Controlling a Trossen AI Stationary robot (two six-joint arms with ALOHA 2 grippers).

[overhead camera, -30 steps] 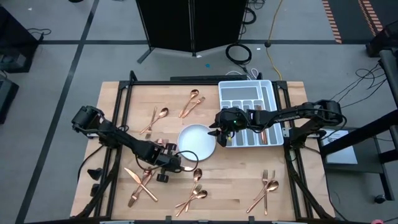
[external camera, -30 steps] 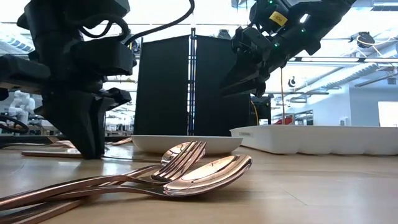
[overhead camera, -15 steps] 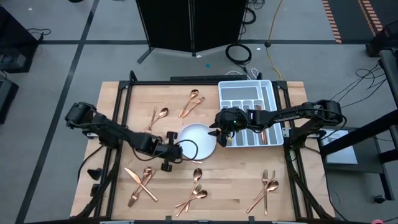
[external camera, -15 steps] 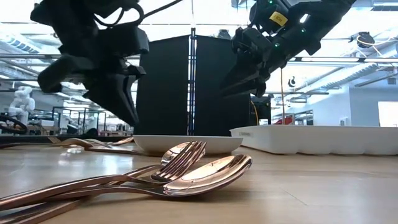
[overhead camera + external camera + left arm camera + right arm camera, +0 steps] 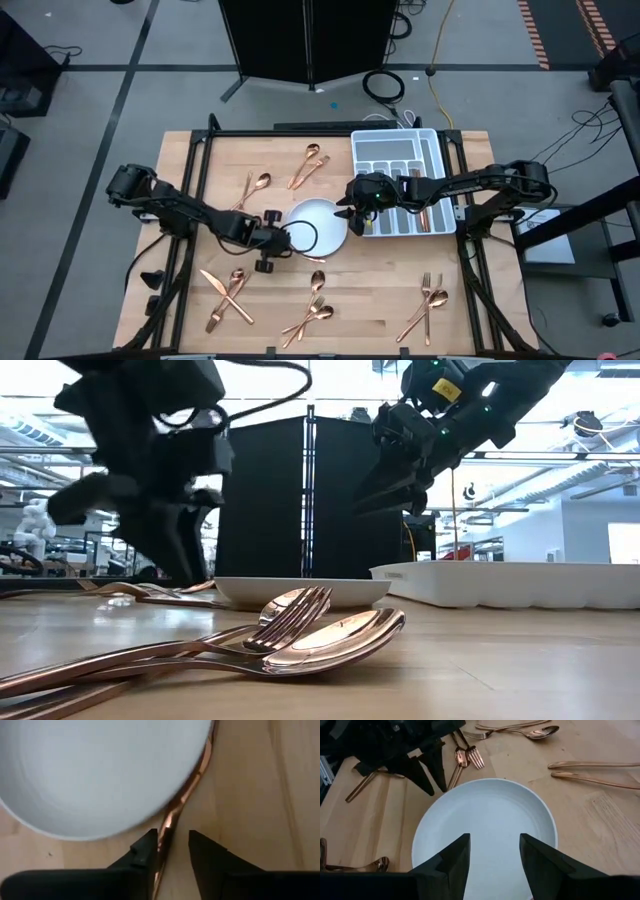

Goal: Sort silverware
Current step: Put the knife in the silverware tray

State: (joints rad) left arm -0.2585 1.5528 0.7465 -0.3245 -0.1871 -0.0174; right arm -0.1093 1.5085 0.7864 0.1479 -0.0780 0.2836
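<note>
Light wooden counter carries round white plate, white divided plastic cutlery tray at far right, scattered rose-gold metal silverware around plate.

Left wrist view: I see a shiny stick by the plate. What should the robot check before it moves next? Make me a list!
1. Left hand open: ok, its fingers stand apart.
2. Copper piece lined up: ok, its handle lies between the fingers, closer to one of them.
3. Room around the piece: not ok, it runs tight along the rim of the plate.
4. Fork, spoon or knife: cannot tell, its ends are hidden.
5. Right hand out of the way: not ok, it hovers open and empty over the same plate.
</note>
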